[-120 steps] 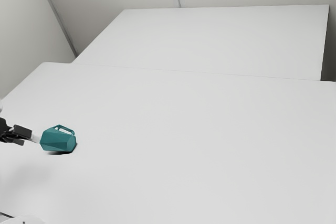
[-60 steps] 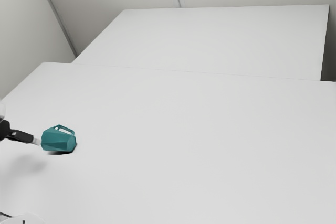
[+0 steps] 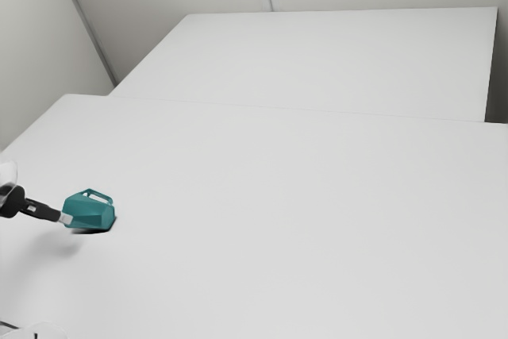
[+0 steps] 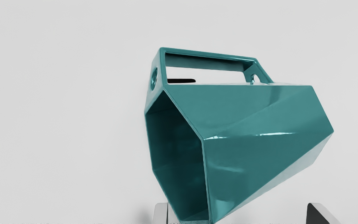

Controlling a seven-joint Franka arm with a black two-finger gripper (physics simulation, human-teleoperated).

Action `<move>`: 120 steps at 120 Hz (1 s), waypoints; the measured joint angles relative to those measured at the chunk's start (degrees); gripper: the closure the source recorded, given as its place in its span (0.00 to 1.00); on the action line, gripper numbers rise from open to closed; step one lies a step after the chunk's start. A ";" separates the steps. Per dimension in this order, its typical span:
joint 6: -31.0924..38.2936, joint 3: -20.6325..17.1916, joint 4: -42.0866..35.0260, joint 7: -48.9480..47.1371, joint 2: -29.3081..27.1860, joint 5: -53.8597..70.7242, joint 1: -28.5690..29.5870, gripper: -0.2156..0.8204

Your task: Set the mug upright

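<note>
The teal faceted mug lies on its side on the white table, toward the exterior view's left, its mouth facing the arm. At that mouth end is my gripper, its pale tips overlapping the mug's outline. In the wrist view, the mug shows its dark hollow inside and an angular handle. My gripper is open, fingers wide apart; one fingertip is beside the lower corner of the rim, the other stands apart from the mug's body. Whether the near finger touches is unclear.
The white tabletop stretches away to the exterior view's right. Beyond it is another white flat surface, with pale walls behind. A piece of white equipment shows at the exterior view's bottom left corner.
My hand has shifted toward the exterior view's right and turned, bringing its tips up against the mug's outline at the mouth end. The mug lies as before.
</note>
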 joint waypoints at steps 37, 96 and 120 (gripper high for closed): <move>0.75 -0.05 0.10 2.29 2.10 -0.83 -0.02 0.37; 1.94 -2.16 1.73 4.26 3.74 -1.94 -0.29 0.41; 2.37 -3.46 1.71 4.70 3.82 -2.58 -0.22 0.51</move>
